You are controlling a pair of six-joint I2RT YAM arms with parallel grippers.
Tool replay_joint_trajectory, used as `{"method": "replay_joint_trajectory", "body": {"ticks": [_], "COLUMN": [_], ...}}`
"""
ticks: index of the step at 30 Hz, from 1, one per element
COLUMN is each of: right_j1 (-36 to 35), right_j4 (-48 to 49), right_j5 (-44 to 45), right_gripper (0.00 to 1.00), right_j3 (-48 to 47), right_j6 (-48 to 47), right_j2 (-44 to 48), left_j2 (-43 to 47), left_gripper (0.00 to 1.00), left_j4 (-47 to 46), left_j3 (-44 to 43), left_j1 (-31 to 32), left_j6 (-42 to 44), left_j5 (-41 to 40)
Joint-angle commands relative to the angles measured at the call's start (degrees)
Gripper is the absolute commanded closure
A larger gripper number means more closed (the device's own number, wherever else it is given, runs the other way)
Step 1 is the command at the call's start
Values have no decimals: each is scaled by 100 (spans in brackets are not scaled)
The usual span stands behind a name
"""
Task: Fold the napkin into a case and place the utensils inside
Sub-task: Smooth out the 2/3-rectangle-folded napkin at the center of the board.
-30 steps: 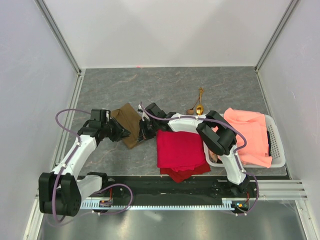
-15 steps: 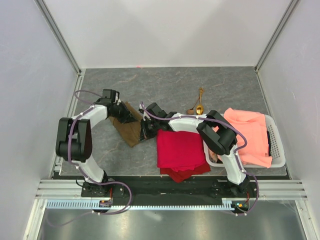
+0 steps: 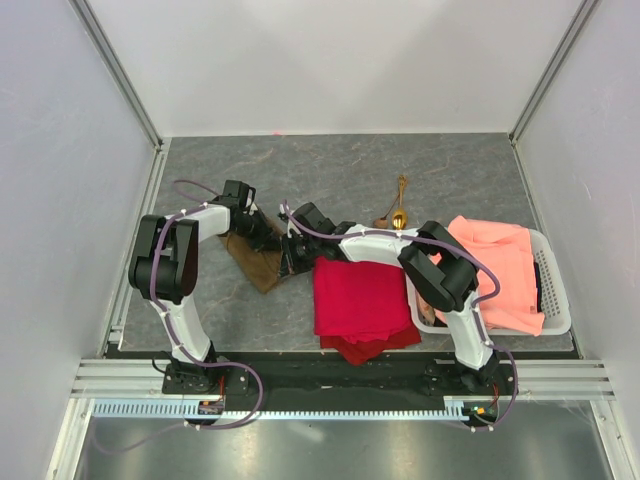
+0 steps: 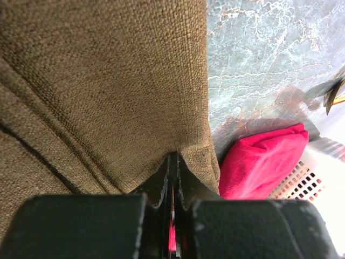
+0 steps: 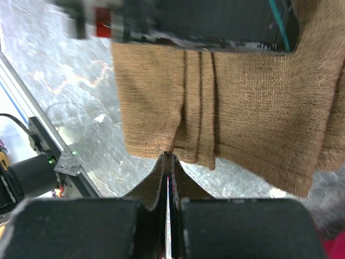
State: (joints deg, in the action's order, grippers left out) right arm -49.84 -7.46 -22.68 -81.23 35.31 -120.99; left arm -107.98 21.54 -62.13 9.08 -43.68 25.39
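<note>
Looking down, only the top view takes in the two small gold metal utensils [image 3: 397, 211] lying on the grey stone-patterned table [image 3: 470, 165] behind the bright red cloth [image 3: 357, 298], well apart from the folded olive-brown fabric napkin [image 3: 262, 262] at left-centre; the pinches show only in the wrist views. At the right, the white plastic basket [image 3: 560, 300] holds a salmon-orange cloth [image 3: 495, 268] that drapes over its rim. On the left gripper [image 4: 172, 162] the fingers are pressed together, nipping the napkin's edge near a corner, and the right gripper [image 5: 168, 157] is likewise clamped thin on another napkin edge beside the pleats.
</note>
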Motion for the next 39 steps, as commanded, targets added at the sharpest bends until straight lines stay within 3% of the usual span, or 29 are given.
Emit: {"method": "replay_joint_trajectory", "body": {"ticks": [1,24,29,34,39], "right_j1": [45,282,265,238,238], "right_j4": [70,193,307,360,360], "right_j5": [264,176,-52,-140,-202], "right_gripper": [100,100,100,100,100], "right_j3": [20,248,134,134,64], "right_j6": [-147,-261,-200,-156,-130], "right_j2": [480,111,-12,14,32], "left_j2": [-56,-109,207,786,1270], "left_gripper": [98,98,96,81,83], "left_j4": [236,237,254,333,439], "left_j3": [-27,-221,-335,-256,16], "left_j1": [-12,-29,-47,-275,-846], "left_j6": [395,448,554,545,633], "left_j5": [-394,-140,-16,45,116]}}
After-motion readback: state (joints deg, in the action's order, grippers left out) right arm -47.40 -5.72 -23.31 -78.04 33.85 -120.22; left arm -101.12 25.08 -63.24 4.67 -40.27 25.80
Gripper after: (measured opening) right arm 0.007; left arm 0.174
